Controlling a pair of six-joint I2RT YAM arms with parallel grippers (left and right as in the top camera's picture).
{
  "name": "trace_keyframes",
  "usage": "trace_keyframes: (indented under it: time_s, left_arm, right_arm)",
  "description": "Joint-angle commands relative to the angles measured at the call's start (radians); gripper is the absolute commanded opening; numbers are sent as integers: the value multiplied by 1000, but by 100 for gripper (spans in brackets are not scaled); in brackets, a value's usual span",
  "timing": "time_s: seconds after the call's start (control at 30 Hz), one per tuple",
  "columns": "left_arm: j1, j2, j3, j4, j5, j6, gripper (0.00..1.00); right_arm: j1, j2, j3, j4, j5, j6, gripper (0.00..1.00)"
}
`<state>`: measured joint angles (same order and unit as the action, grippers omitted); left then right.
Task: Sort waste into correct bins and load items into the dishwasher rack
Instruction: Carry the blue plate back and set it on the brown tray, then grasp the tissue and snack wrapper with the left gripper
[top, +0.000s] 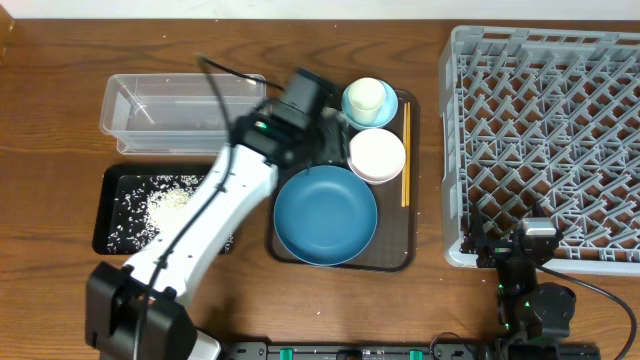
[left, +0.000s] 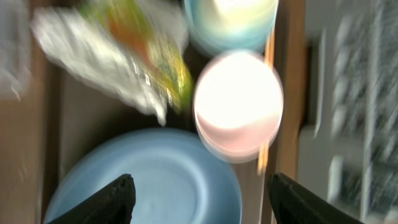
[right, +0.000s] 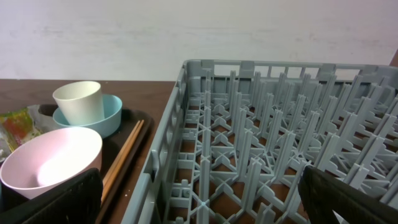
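My left gripper (top: 325, 135) is open and empty (left: 199, 205) above the back of the brown serving tray (top: 400, 262). Its blurred wrist view shows the yellow-orange-green wrapper (left: 158, 62) with something crumpled and white (left: 87, 50) beside it, perhaps the napkin. Both are hidden under the arm in the overhead view. The large dark-blue bowl (top: 325, 215), white-pinkish bowl (top: 377, 155), light-blue bowl (top: 385, 108) and chopsticks (top: 406, 155) sit on that tray. Rice (top: 165, 200) lies in the black tray (top: 112, 235). My right gripper (top: 535, 240) is open and empty (right: 199, 199) at the grey rack's (top: 550, 140) near-left corner.
A white cup (top: 366, 95) stands in the light-blue bowl. The clear tub (top: 180, 115) sits behind the black tray and looks empty. The rack holds nothing in the overhead view. The left arm lies diagonally across the black tray's right side.
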<state>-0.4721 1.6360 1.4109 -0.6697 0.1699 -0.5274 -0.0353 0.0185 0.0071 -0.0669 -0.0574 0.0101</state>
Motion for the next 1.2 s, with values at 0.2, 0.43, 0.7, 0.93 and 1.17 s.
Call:
trace_keyframes:
  time_s: [0.2, 0.43, 0.7, 0.93, 1.17]
  left_arm:
    - [14, 97, 18, 262, -200, -9, 71]
    - [16, 238, 18, 291, -371, -10, 71]
    - [14, 360, 17, 294, -369, -100, 71]
    - [14, 393, 17, 314, -369, -150, 71]
    - [14, 404, 17, 332, -369, -204, 70]
  right_arm:
    - [-10, 0, -2, -3, -7, -11, 99]
    - [-10, 0, -2, -3, -7, -11, 99]
    - [-10, 0, -2, -3, -7, -11, 99]
    - [-10, 0, -2, -3, -7, -11, 99]
    - [-10, 0, -2, -3, -7, -11, 99]
